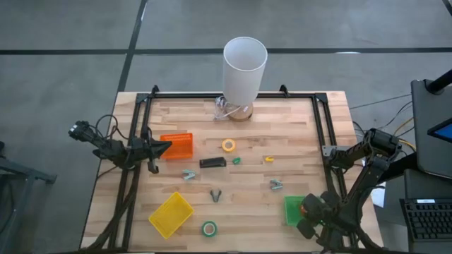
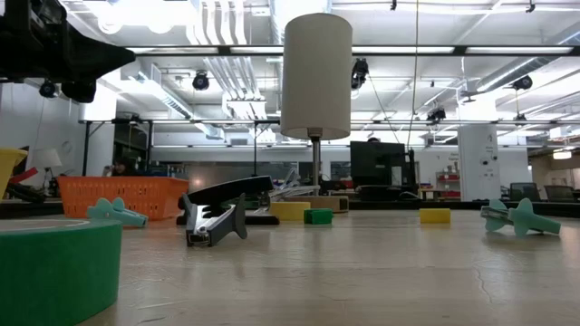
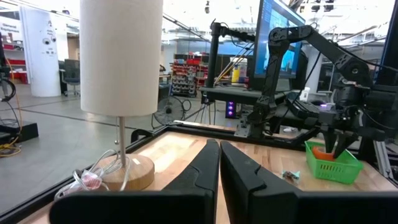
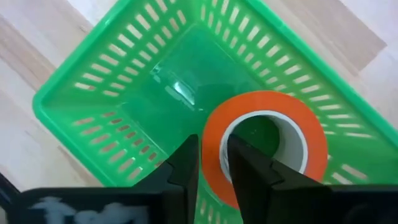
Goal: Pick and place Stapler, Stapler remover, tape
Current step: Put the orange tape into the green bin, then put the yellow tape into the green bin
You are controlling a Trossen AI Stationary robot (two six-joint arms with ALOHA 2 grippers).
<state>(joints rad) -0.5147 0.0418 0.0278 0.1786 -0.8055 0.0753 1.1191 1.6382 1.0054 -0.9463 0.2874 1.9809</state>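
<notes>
Pinching the wall of an orange tape (image 4: pixel 264 146) ring between its two fingers, the right gripper (image 4: pixel 213 163) hangs directly over the green tray (image 4: pixel 112 93) at the table's near right corner — the ring sits low inside the tray, though whether it touches the floor cannot be told. From above, that gripper (image 1: pixel 308 209) shows at the green tray (image 1: pixel 292 209) with the orange ring at its tip.

The left gripper (image 3: pixel 219 163) waits at the table's left edge beside the orange tray (image 1: pixel 177 146), its fingers pressed together on nothing.

The stapler (image 1: pixel 212 162) lies mid-table, with a yellow tape (image 1: pixel 229 145) ring just behind it and a small green piece (image 1: pixel 236 160) beside it. A green tape (image 1: pixel 209 228) ring rests near the front edge, close to the yellow tray (image 1: pixel 171 214). One grey and two teal claw removers lie apart — one (image 1: pixel 188 174) left of the stapler, one (image 1: pixel 215 195) in front of it, one (image 1: pixel 275 185) toward the right. A white lamp (image 1: pixel 244 70) stands at the far edge.
</notes>
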